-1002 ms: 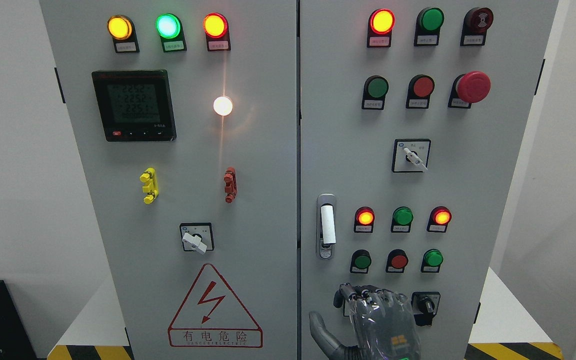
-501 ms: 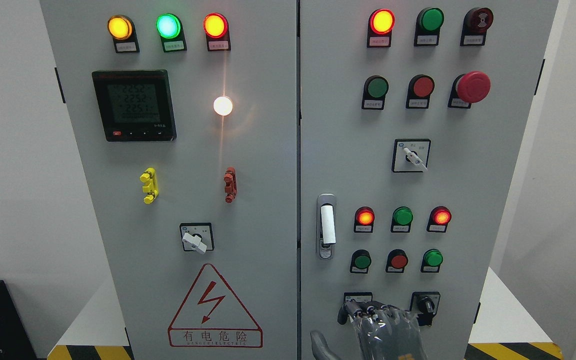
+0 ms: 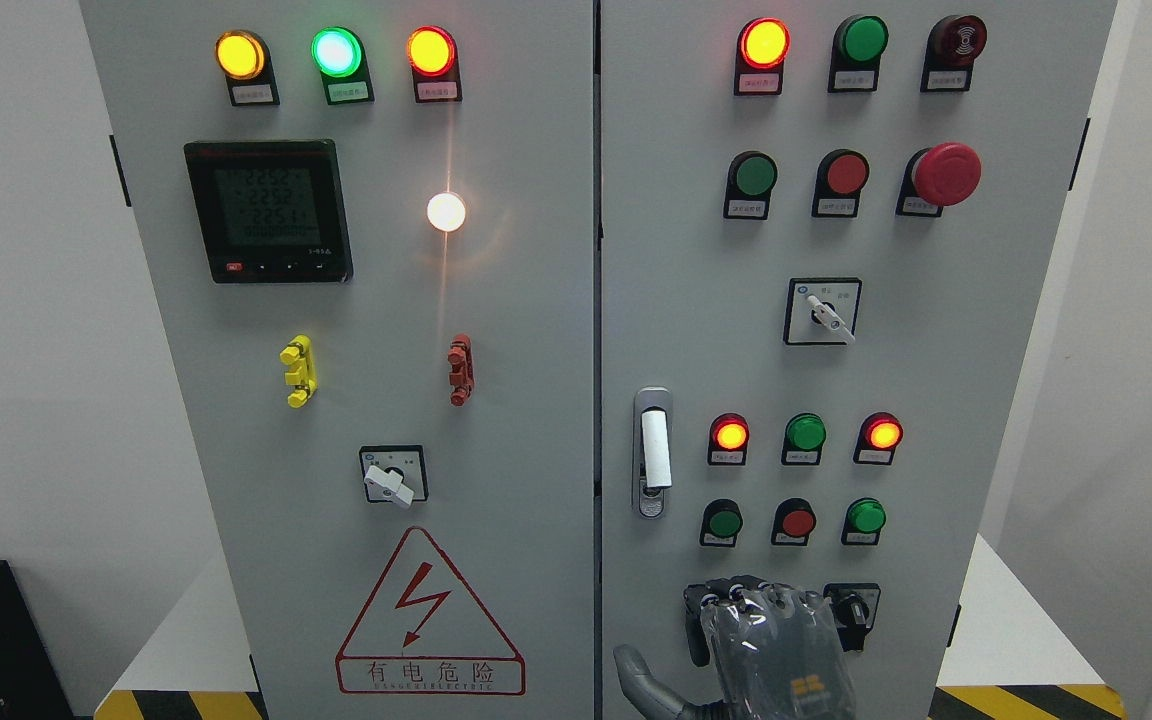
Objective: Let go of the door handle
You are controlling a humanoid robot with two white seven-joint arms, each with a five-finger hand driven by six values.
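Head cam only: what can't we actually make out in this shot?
- Robot hand: its arm is cut off at the bottom edge, so left or right is unclear.
- Selector behind the hand: mostly covered by the fingers.
- Button label tags: print too small to read.
- Meter digits: too faint to read reliably.

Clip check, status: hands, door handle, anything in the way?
Right hand low on right door, below door handle, clear of it, fingers loosely curled, holding nothing. Left hand not in view. Handle upright, nothing blocking it.
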